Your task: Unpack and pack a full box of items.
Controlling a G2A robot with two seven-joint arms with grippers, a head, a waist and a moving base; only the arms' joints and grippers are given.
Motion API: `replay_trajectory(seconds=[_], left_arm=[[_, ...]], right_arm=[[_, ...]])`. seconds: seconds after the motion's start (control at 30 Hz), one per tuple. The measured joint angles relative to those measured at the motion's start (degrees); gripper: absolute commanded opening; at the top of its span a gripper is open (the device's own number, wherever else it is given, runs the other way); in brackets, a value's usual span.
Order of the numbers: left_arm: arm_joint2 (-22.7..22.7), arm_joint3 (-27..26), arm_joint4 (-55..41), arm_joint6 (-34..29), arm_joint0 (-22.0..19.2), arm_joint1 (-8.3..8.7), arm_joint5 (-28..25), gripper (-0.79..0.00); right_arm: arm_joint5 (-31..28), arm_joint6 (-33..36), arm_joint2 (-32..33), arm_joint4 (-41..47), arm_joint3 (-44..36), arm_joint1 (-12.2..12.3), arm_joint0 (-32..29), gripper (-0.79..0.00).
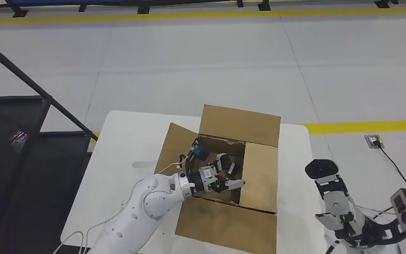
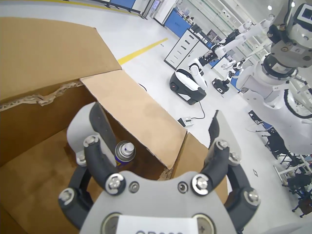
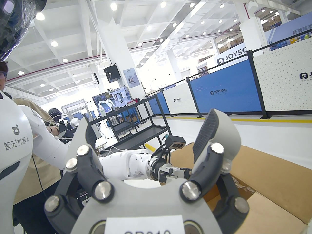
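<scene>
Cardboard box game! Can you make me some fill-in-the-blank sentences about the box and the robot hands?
The cardboard box has its flaps ____.
The spray can stands ____ the box.
The right gripper holds ____.

Missing words: open; inside; nothing.

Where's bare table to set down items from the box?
Bare: the table between the box's left flap and the table's left edge, and a narrower strip right of the box. Mostly bare: inside the box, around the left gripper.
</scene>
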Motion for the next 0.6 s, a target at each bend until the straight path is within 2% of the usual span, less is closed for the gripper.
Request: replay_trajectory(seconds=[0.1,0.23,0.33,0.6], left_arm=[[0.85,0.2,-4.92,-3.58,-0.11,-0.42,2.39,0.0],[3.67,2.21,-8.4,-12.12,-3.62,-1.63,9.06,0.0],[5.24,4.76,-13.79,-15.24,-5.68,-2.73,11.79,0.0],[8.62,12.89,-25.64,-25.01,-10.57,-5.43,13.58,0.0]], right_arm=[[3.03,-0.15,-1.45,0.28,-0.3,-0.11,0.97,0.0],[6.01,0.67,-3.46,0.89,0.06,-0.14,3.36,0.0],[7.02,1.79,-4.08,1.06,0.65,-0.06,4.31,0.0],[8.81,2.83,-4.13,1.8,1.51,0.07,4.98,0.0]])
